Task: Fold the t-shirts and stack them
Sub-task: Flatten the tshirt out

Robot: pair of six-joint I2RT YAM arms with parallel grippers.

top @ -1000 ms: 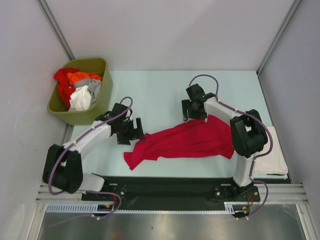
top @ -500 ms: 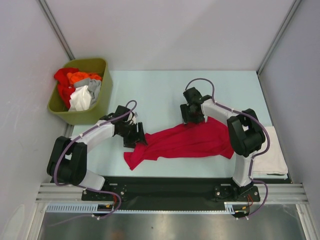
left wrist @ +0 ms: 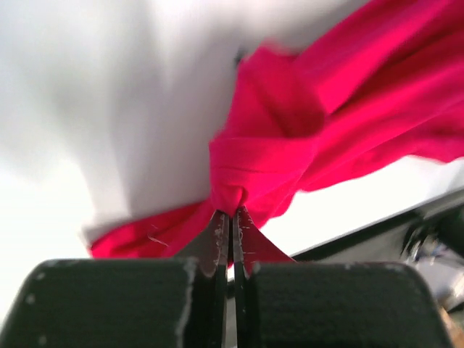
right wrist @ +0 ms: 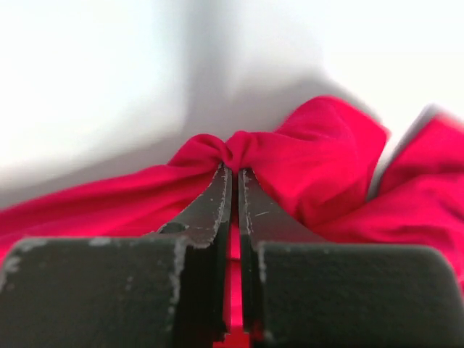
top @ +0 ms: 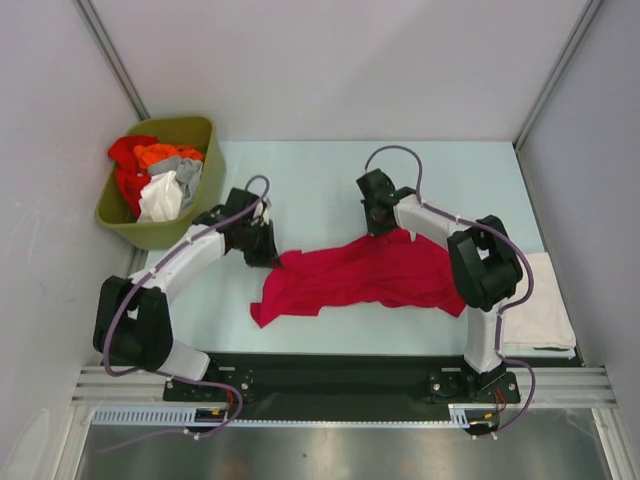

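A crimson-red t-shirt [top: 360, 278] lies rumpled across the middle of the pale blue table. My left gripper [top: 270, 254] is shut on its upper left edge; the wrist view shows the cloth [left wrist: 254, 167] bunched at the gripper [left wrist: 232, 212] tips. At the shirt's upper right edge my right gripper [top: 385, 228] is shut too, with red fabric [right wrist: 312, 167] pinched at the gripper [right wrist: 233, 170] tips. An off-white folded t-shirt [top: 545, 305] rests at the table's right edge. More t-shirts, red [top: 128, 160], orange [top: 160, 155], grey [top: 185, 172] and white [top: 160, 198], are heaped in the bin.
The olive-green bin [top: 195, 200] stands off the table's far left corner. Grey walls close in the table at the back and both sides. A black rail [top: 330, 375] with the arm bases runs along the near edge.
Both grippers shut on the red shirt's top edge. The cloth has been pulled a little toward the back, its upper edge now drawn up at both pinch points.
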